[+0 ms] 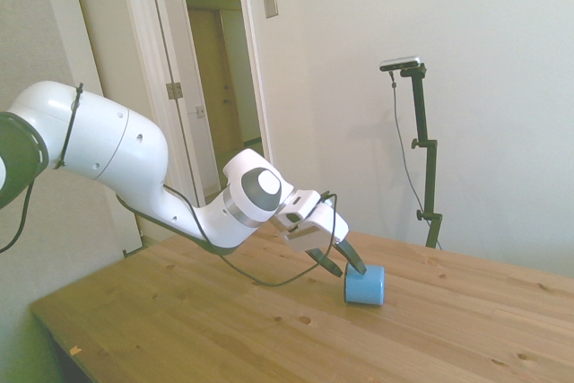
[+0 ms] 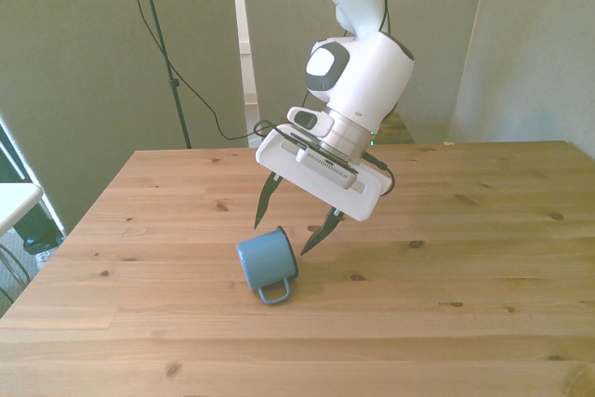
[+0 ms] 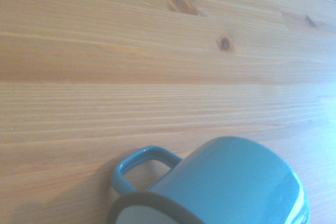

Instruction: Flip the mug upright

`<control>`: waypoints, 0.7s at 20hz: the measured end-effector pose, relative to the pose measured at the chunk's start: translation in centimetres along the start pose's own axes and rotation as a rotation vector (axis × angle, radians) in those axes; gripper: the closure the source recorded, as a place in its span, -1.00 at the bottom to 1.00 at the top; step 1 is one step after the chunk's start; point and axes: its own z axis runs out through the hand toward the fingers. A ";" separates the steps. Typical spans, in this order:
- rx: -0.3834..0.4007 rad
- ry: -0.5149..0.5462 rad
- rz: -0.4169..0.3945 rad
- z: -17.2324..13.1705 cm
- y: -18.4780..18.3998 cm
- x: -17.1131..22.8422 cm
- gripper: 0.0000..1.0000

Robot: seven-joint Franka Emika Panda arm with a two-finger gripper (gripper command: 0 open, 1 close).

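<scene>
Approach step: the tool (image 2: 291,221) hangs tilted just above the mug (image 2: 267,262), its 2 fingers spread wide and gripping nothing. The mug lies on its side on the surface (image 2: 483,276), handle flat against the wood. Next, I'd say, the fingers must straddle the mug's body and close.

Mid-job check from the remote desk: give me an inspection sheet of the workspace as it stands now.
Surface: wooden table, knots in the grain, bare around the job.
Job's things: mug lying on its side, handle flat toward the near edge in the front view; not upright.
Clutter: nothing seen.
Grippers: end effector tilted, open, fingers straddling the space just above the mug; contact cannot be confirmed.
Cables: black cable looping from the arm to the wrist, hanging close over the table.
Surroundings: pale walls, open doorway behind the arm in the side view.
</scene>
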 end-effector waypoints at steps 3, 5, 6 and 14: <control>-0.023 0.024 0.009 0.1 -0.1 0.3 -1.00; -0.036 0.032 0.010 0.4 -0.1 0.3 -1.00; -0.041 0.032 0.011 0.5 0.0 0.3 -1.00; -0.064 0.042 0.017 2.5 -0.6 0.8 -1.00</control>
